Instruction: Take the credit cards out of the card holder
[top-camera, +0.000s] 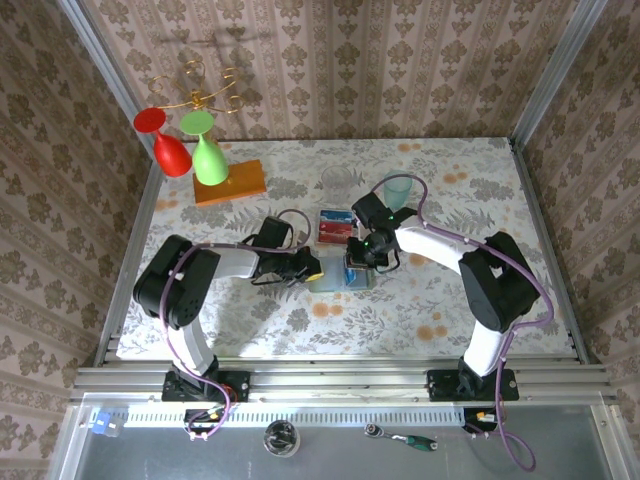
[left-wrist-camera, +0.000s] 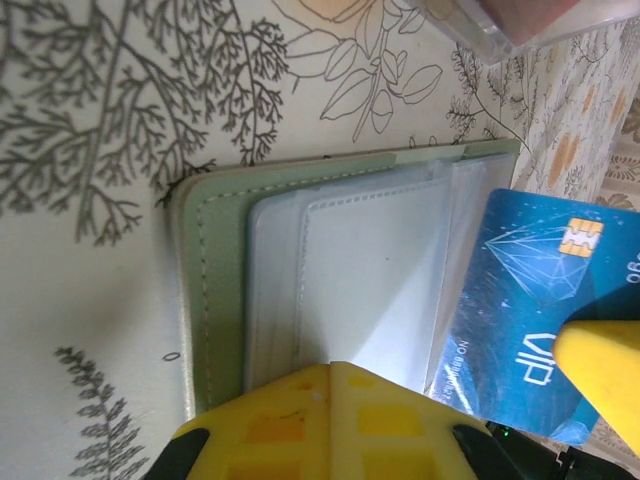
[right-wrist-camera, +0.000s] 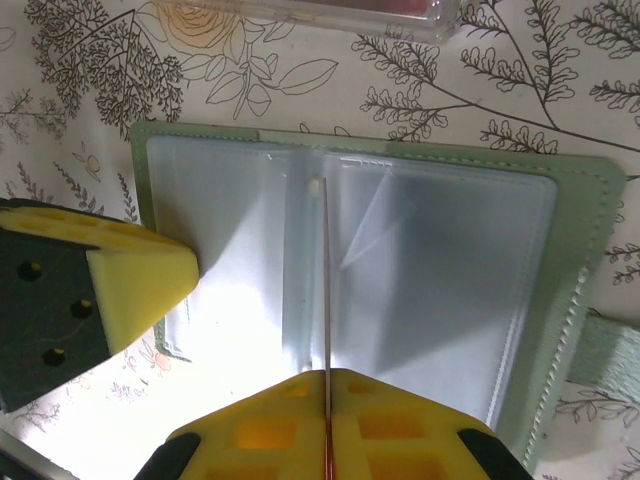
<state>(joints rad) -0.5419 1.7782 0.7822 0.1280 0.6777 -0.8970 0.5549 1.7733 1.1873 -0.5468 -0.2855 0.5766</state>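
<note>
The pale green card holder (right-wrist-camera: 575, 300) lies open on the table, its clear plastic sleeves facing up (left-wrist-camera: 215, 270). My left gripper (left-wrist-camera: 335, 365) is shut, its yellow tips pressing on the holder's left panel; one of its fingers (right-wrist-camera: 130, 285) appears in the right wrist view. A blue credit card (left-wrist-camera: 535, 290) with a gold chip is held above the holder's right side. My right gripper (right-wrist-camera: 327, 372) is shut on that card, seen edge-on as a thin line. From above, both grippers (top-camera: 312, 270) (top-camera: 360, 266) meet over the holder (top-camera: 332, 283).
A clear tray (top-camera: 336, 227) with red cards lies just behind the holder. Further back stand a clear glass (top-camera: 337, 182) and a pale teal cup (top-camera: 398, 190). At the back left, an orange wooden block (top-camera: 232, 184) carries red and green wine glasses.
</note>
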